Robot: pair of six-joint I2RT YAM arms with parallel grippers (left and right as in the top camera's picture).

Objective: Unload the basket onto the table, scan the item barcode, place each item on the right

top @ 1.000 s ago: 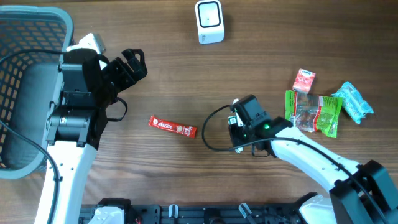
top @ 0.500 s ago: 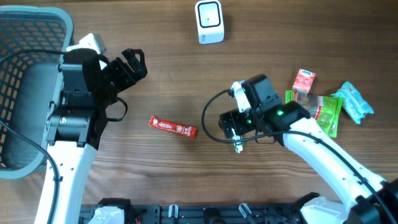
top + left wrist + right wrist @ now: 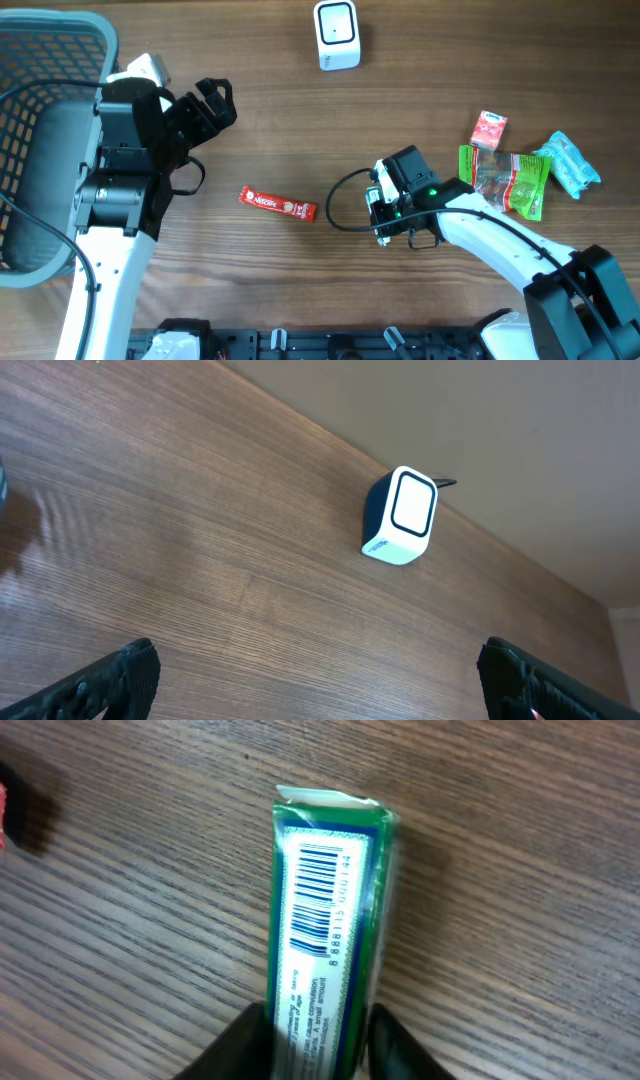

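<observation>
A green pack [image 3: 325,920] with a white label and a barcode [image 3: 315,895] facing up lies on the wood table. My right gripper [image 3: 320,1045] is shut on its near end, one finger [image 3: 245,1045] on each long side. From overhead the right gripper [image 3: 385,205] covers most of the pack, and only its two ends show. The white scanner [image 3: 336,35] stands at the far middle of the table and also shows as the scanner [image 3: 405,517] in the left wrist view. My left gripper [image 3: 318,670] hangs open over bare wood, at the left gripper [image 3: 215,100] spot overhead.
A red bar [image 3: 277,204] lies mid-table, left of the right gripper. Right of that arm sit a red pouch [image 3: 489,130], a green snack bag [image 3: 505,180] and a teal packet [image 3: 568,165]. A grey basket [image 3: 40,130] fills the left edge.
The right arm swung up and to the right with its jaws wide, then came back down left, and its jaws closed on the green pack. The left arm has not moved.
</observation>
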